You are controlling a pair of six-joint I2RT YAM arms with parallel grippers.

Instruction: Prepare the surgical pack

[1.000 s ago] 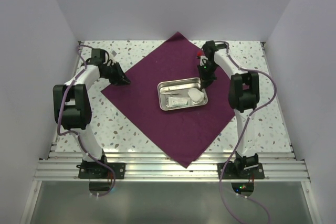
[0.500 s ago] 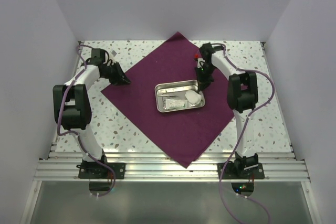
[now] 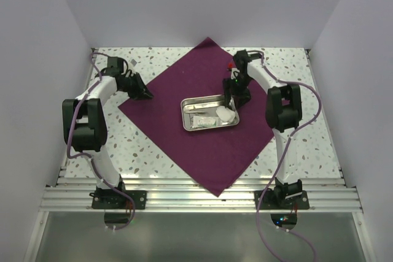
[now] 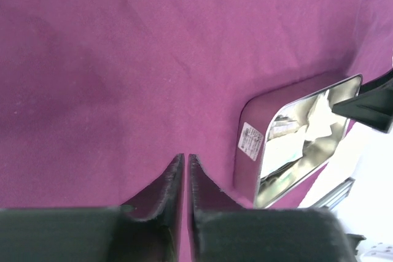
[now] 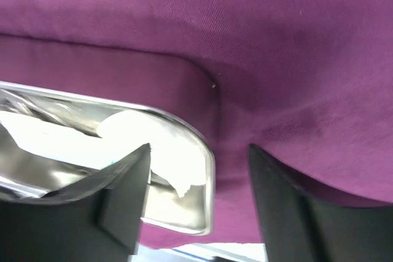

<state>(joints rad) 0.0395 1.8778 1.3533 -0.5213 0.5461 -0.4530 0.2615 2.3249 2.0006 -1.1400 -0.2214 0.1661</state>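
Overhead view of a speckled tabletop with a deep purple cloth spread flat as a diamond, one corner at 12 o'clock. A steel tray sits on the cloth, a little toward 1 o'clock from its middle, and holds white gauze and other pale items too small to tell apart. The right arm reaches to the tray's 2 o'clock corner – its jaws are spread wide and straddle the rim, one finger over the tray, the other over the cloth. The left arm rests at the cloth's 10 o'clock edge, jaws pressed almost together with a thin slit between – they pinch no cloth.
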